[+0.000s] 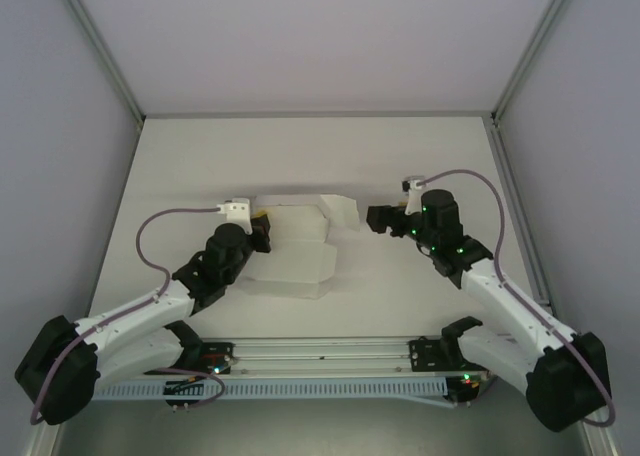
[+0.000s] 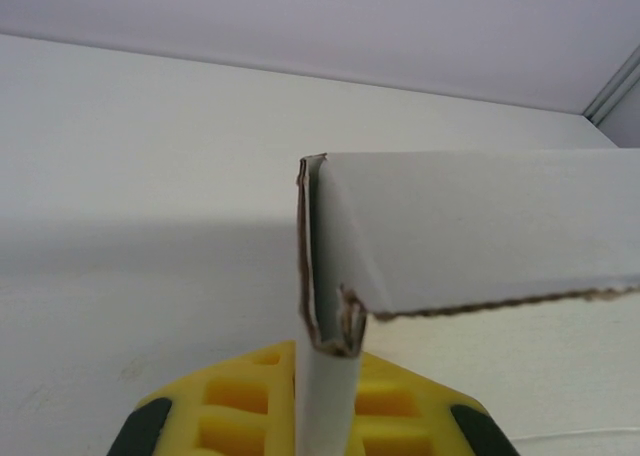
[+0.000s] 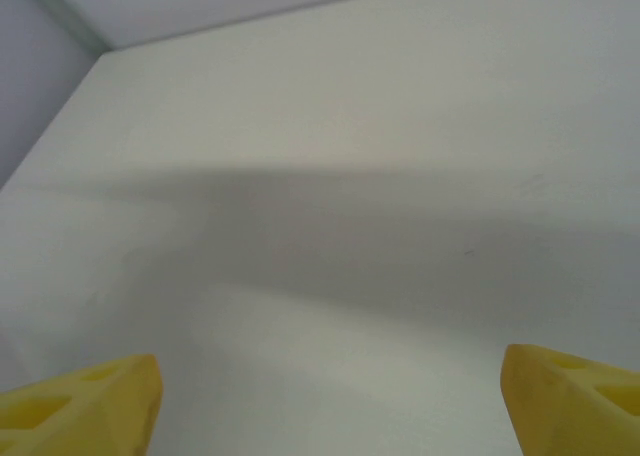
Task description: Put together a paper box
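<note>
The paper box (image 1: 297, 246) is a white creased card sheet, partly folded, lying at the table's middle with flaps raised at its far edge. My left gripper (image 1: 260, 228) is at the sheet's left far corner, shut on a folded flap. In the left wrist view the paper box (image 2: 470, 231) stands as an upright folded wall, its edge pinched between the yellow fingers (image 2: 240, 401). My right gripper (image 1: 377, 219) hovers just right of the box, open. The right wrist view has its yellow fingertips (image 3: 85, 406) far apart over bare table, nothing between them.
The white table (image 1: 300, 156) is enclosed by pale walls with aluminium frame posts (image 1: 100, 51) at left and right. A rail (image 1: 320, 356) with cabling runs along the near edge between the arm bases.
</note>
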Controlling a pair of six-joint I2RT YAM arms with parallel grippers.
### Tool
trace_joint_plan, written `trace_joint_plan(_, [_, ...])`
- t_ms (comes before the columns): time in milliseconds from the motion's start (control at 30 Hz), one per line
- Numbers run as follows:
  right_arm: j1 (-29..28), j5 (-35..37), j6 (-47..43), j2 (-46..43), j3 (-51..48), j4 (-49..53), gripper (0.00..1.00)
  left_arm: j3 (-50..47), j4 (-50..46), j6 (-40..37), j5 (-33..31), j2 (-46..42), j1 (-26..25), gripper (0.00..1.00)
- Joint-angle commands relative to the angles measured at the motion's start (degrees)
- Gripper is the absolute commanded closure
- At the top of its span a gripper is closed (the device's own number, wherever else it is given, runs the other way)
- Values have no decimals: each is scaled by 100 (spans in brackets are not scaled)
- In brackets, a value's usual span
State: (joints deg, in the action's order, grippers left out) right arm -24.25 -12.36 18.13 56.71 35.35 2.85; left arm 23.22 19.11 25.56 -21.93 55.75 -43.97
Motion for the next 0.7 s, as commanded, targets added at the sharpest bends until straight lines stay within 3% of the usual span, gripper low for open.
trace_joint_plan(0, [13, -1559, -389, 346, 332, -453, 15, -12, 185, -104, 75, -44, 37, 100])
trace_joint_plan(200, [-183, -2391, -512, 718, 370, -782, 23, 7, 216, -93, 41, 14, 31, 100])
trace_joint_plan(667, [-957, -2410, -956, 1151, 638, -750, 31, 110, 224, -72, 33, 226, 30, 100])
